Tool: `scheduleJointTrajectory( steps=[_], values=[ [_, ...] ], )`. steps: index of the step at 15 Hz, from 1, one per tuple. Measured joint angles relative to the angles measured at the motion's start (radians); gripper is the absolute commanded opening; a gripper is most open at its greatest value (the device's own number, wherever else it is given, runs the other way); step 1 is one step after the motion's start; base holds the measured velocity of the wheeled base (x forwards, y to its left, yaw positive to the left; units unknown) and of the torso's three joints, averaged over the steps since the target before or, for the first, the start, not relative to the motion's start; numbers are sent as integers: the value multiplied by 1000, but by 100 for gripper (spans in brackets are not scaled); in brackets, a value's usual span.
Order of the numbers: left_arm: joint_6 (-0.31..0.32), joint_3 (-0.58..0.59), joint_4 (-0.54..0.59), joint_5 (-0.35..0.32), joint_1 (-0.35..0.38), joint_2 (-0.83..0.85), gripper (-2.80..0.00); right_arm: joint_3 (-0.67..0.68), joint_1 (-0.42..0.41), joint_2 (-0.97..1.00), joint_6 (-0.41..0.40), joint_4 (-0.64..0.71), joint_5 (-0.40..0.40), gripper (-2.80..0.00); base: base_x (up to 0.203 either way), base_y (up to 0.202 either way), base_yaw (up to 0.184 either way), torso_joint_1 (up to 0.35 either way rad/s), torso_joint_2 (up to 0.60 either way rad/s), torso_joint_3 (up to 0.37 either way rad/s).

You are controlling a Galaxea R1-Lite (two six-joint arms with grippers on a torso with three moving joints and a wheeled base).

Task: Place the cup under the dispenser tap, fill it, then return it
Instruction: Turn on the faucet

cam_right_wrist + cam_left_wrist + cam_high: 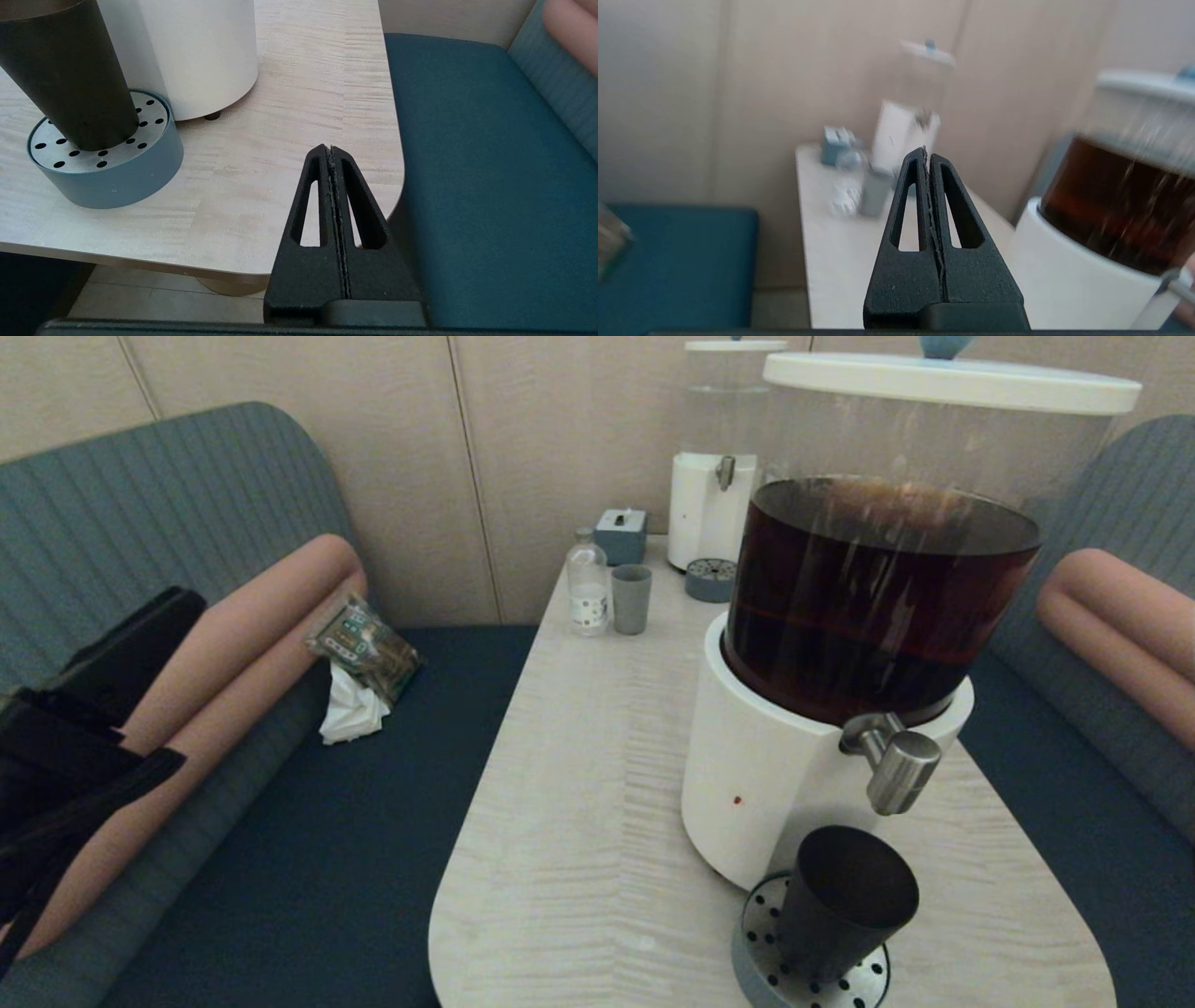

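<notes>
Both grippers clenched, empty: right gripper off the table's near-right corner, nearer the upright cup under the dispenser tap; left gripper well apart.

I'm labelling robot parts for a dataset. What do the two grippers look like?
Both look alike: the left gripper and right gripper are matte black, each with two tapering, wedge-shaped fingers with elongated cut-out windows and a finely toothed inner edge. No cables or markings are visible.
</notes>
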Motion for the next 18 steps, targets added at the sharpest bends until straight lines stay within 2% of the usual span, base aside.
scheduleJointTrajectory(
  steps=[4, 7, 12, 13, 16, 18],
  values=[
    [-35, 47, 10, 66, 105, -222, -280, 0, 0, 0, 0, 0, 0, -280, 0, 0, 0, 0, 0, 0],
    [-46, 86, 36, 83, 151, -436, -280, 0, 0, 0, 0, 0, 0, -280, 0, 0, 0, 0, 0, 0],
    [-65, 104, 290, 72, 181, -841, -280, 0, 0, 0, 0, 0, 0, -280, 0, 0, 0, 0, 0, 0],
    [-59, 119, 313, 64, 182, -895, -280, 0, 0, 0, 0, 0, 0, -280, 0, 0, 0, 0, 0, 0],
    [42, 139, 309, 59, 183, -977, -280, 0, 0, 0, 0, 0, 0, -280, 0, 0, 0, 0, 0, 0],
    [79, 149, 308, 40, 182, -1000, -280, 0, 0, 0, 0, 0, 0, -280, 0, 0, 0, 0, 0, 0]
  ],
)
